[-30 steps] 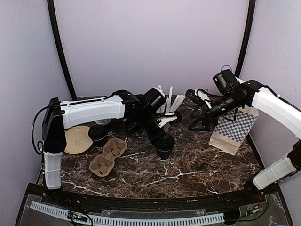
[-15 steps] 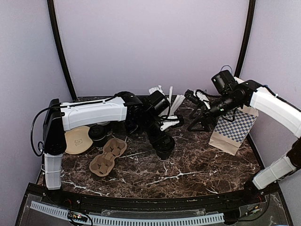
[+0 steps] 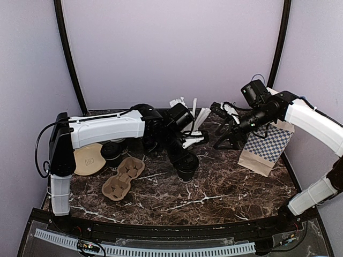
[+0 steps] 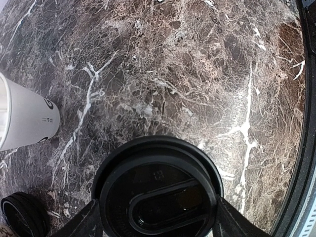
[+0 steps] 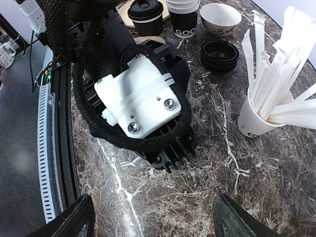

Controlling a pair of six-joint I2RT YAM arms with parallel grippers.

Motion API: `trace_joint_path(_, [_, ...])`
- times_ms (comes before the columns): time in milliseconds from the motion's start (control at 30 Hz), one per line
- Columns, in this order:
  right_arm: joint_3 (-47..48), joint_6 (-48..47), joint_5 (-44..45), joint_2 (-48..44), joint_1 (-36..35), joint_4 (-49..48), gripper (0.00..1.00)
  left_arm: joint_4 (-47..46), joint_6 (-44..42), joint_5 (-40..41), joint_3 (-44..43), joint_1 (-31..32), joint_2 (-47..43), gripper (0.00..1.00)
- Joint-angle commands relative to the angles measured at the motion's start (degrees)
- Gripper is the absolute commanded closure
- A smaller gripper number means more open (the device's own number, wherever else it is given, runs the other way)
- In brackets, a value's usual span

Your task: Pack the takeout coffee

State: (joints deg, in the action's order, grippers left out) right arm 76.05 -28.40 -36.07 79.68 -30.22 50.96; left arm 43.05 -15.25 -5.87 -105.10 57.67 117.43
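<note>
Table layout, from above and from both wrists. Containers: the straw cup [image 5: 254, 121], white and upright at the back centre, holds a fan of paper-wrapped straws [image 5: 276, 74]. The cup stack [image 5: 183, 17], black with white rims, stands between a second lidded cup [image 5: 145, 14] and a pale bowl [image 5: 219, 16] (what lies in the bowl cannot be made out). A low pile of lids [image 5: 219, 52] lies near the stack. The pulp carrier [image 3: 123, 176] lies flat at the front left, wells upward. The checked bag [image 3: 268, 147] stands at the right edge, its contents hidden. The coffee [image 4: 148, 168], a black cup under a black lid, stands upright on the marble table [image 4: 197, 74] near the centre. It is to the right of the carrier, in front of the straw cup and well apart from the bag. The left claw [image 4: 158, 217] sits over the coffee with one finger [image 4: 84, 224] at each side of the lid's rim, jaws set wide. Whether the pads press the cup cannot be told. The right claw [image 5: 158, 222] hangs above the table near the bag, jaws wide apart with nothing between them, and its camera looks onto the left arm [image 5: 138, 98].
</note>
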Motion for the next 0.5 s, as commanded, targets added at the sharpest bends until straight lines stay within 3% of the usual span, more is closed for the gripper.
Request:
trace_joint_path(0, [1.4, 0.4, -0.8, 0.2, 0.3, -0.8, 0.17, 2.8, 1.5, 0.4, -3.6, 0.2, -2.1, 0.27])
trace_joint_path(167, [1.6, 0.4, -0.6, 0.2, 0.3, -0.7, 0.18, 4.6, 3.8, 1.5, -2.5, -0.1, -7.3, 0.28])
trace_joint_path(467, [2.7, 0.5, -0.6, 1.4, 0.3, -0.7, 0.18, 6.7, 8.6, 4.1, 5.6, -6.8, -18.4, 0.31])
